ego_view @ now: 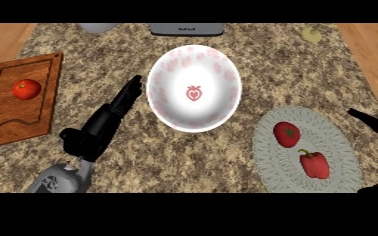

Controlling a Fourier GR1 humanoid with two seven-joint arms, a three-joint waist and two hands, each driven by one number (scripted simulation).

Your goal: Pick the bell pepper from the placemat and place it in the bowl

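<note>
A red bell pepper (315, 164) with a green stem lies on the grey oval placemat (275, 172) at the lower right. A round red fruit (286, 134) sits on the same mat, just above the pepper. The white bowl (166, 75) with pink strawberry marks stands in the middle of the counter. My left hand (111, 114) is stretched out, fingers straight, its tips close to the bowl's left rim, holding nothing. Of my right hand (363, 118) only a black tip shows at the right edge, above the placemat.
A wooden cutting board (37, 80) with a tomato (26, 89) lies at the left edge. A grey appliance (187, 28) and a grey vessel (98, 27) stand along the back. A pale yellowish object (312, 34) rests at the back right.
</note>
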